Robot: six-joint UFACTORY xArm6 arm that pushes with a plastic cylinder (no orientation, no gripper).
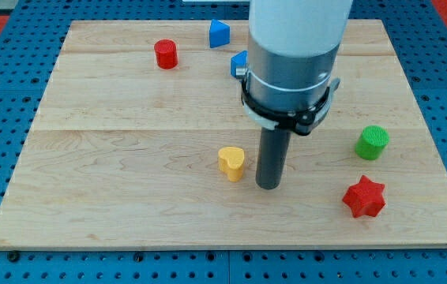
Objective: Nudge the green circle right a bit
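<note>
The green circle (373,142), a short green cylinder, stands near the board's right edge. My tip (268,187) rests on the board well to the left of it and slightly lower in the view, just right of a yellow heart block (231,162). A red star (364,197) lies below the green circle. The arm's wide grey body hides the board above the tip.
A red cylinder (166,54) stands at the top left. A blue block (219,33) sits at the top centre, and another blue block (238,63) shows partly behind the arm. The wooden board (129,197) lies on a blue pegboard.
</note>
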